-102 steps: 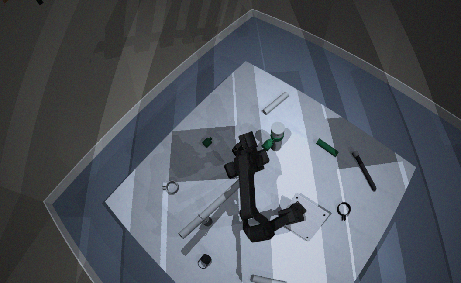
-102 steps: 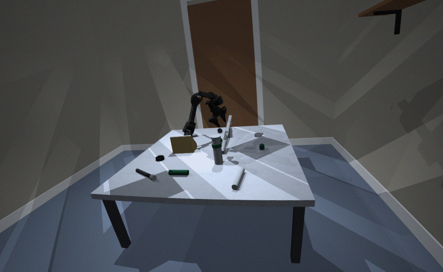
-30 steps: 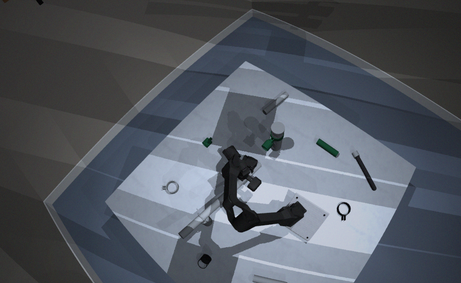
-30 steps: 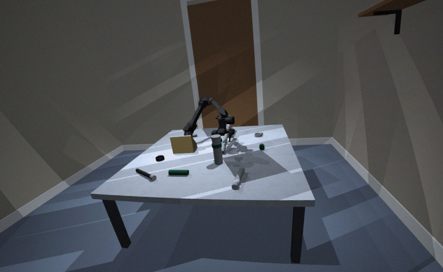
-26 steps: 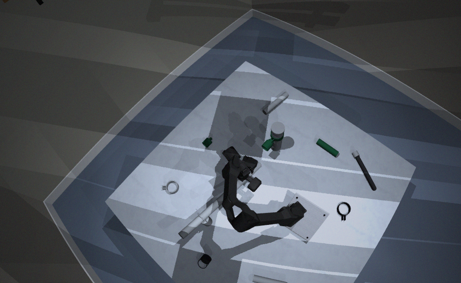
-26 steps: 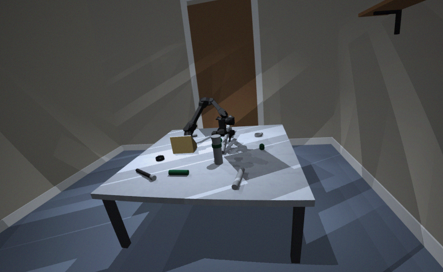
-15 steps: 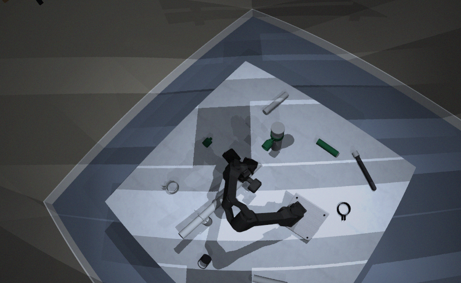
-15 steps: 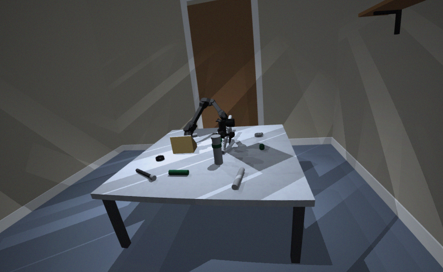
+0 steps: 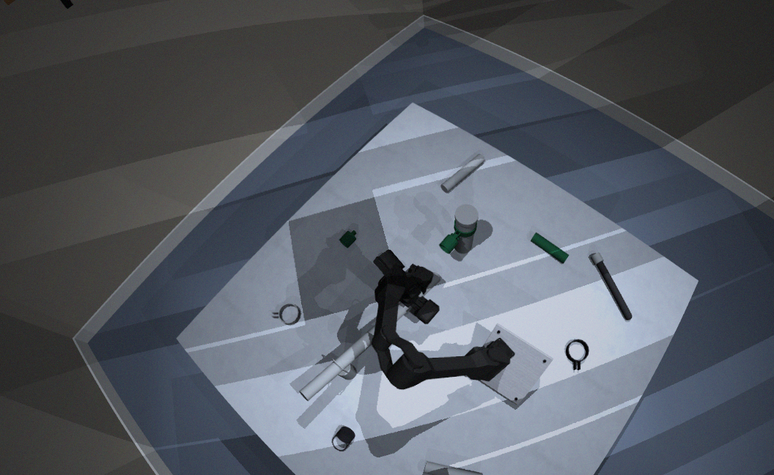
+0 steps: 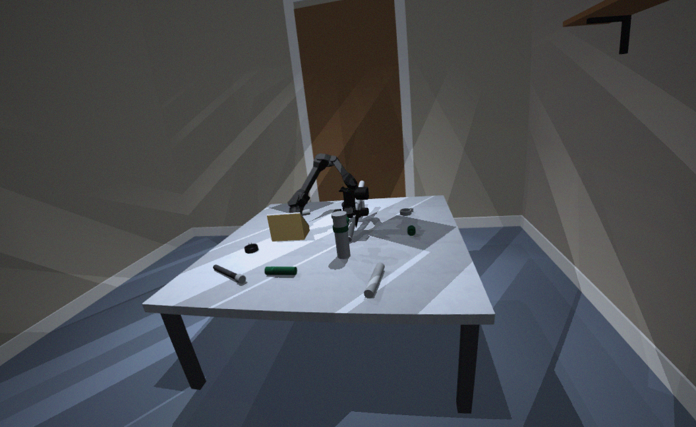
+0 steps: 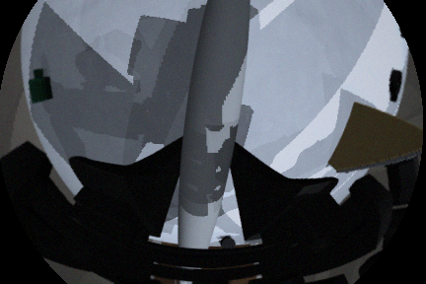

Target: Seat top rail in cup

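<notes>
The white rail (image 9: 323,381) (image 10: 350,232) (image 11: 219,53) runs through the loop cap (image 9: 343,372) on the small post. Its cut end points toward the big post (image 9: 464,245) (image 10: 343,247). The green end cup (image 9: 450,242) hangs on the green band (image 10: 340,228), which sits up near the post cap (image 9: 465,215). The rail's cut end is short of the cup, outside it. My gripper (image 9: 410,296) (image 10: 357,213) (image 11: 208,143) is shut on the rail, a little back from the cut end, with a fingertip against each side in the wrist view. The arm hides part of the rail in the top view.
A small green part (image 9: 347,238) (image 10: 410,229) and a grey ring clamp (image 9: 289,314) lie left. A white tube (image 9: 462,173) lies behind the post. A green tube (image 9: 549,248), a dark rod (image 9: 613,289) and a black ring (image 9: 577,350) lie right. A tilted board (image 9: 525,377) stands by the arm base.
</notes>
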Robot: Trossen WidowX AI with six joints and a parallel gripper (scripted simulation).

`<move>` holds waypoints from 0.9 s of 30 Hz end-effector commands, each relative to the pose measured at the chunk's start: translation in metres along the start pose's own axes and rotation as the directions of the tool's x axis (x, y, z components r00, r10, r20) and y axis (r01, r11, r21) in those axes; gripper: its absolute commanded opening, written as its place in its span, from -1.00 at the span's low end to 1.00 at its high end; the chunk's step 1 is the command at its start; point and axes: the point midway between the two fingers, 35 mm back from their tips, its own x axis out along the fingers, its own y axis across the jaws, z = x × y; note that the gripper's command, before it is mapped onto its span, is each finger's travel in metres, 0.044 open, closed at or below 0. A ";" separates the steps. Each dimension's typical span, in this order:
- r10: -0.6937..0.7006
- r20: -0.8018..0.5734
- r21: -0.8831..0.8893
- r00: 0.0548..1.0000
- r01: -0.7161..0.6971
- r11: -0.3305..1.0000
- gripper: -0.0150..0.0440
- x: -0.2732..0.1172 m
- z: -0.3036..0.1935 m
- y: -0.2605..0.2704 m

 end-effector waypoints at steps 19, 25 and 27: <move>0.000 0.123 -0.009 0.992 0.001 1.000 -0.49 -0.038 0.011 0.007; -0.005 0.265 -0.022 0.964 0.011 1.000 -0.49 -0.080 0.021 0.008; -0.006 0.281 -0.022 0.960 0.013 1.000 -0.49 -0.085 0.023 0.008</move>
